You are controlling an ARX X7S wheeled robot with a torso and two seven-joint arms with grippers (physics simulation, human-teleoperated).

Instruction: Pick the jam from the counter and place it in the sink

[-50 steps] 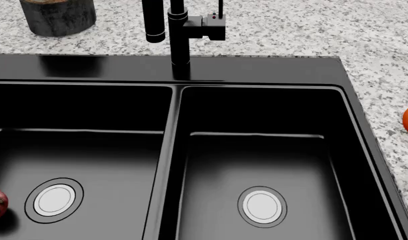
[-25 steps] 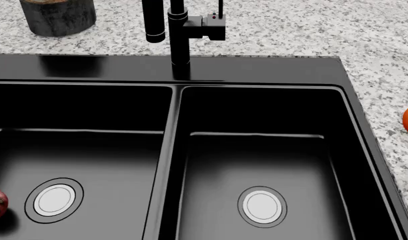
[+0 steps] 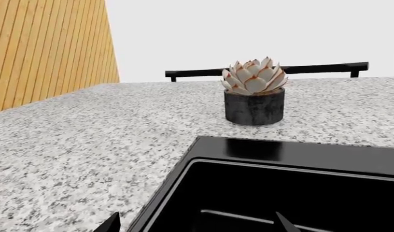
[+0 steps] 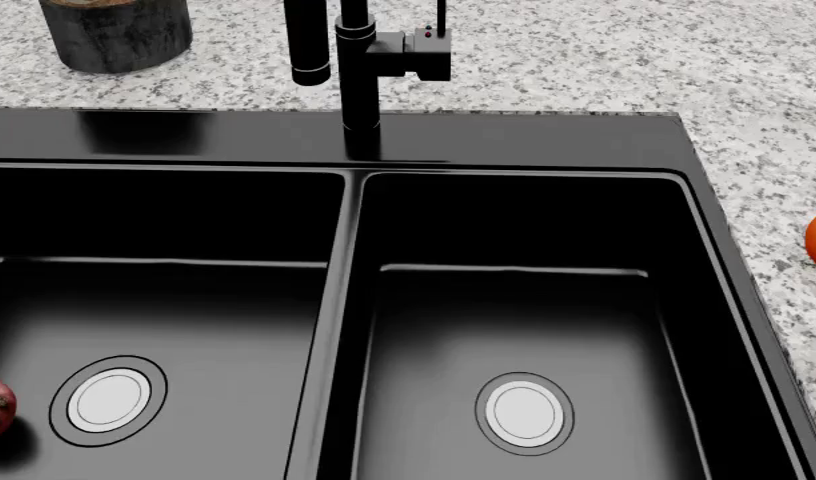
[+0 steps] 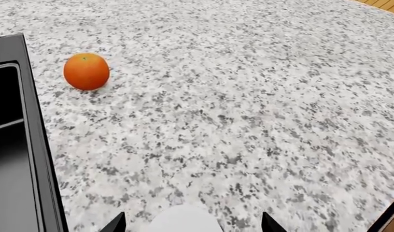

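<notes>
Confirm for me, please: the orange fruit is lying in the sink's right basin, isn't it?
Not quite: the orange fruit lies on the counter, beside the sink and outside its right basin, as the right wrist view shows.

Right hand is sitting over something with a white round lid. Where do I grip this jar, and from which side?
Only the jam's white round lid shows, between the open right hand's fingertips; the body is hidden. Probably continue along the hand's own line and close on the round wall just below the lid. A cylinder should grip alike from any side.
</notes>
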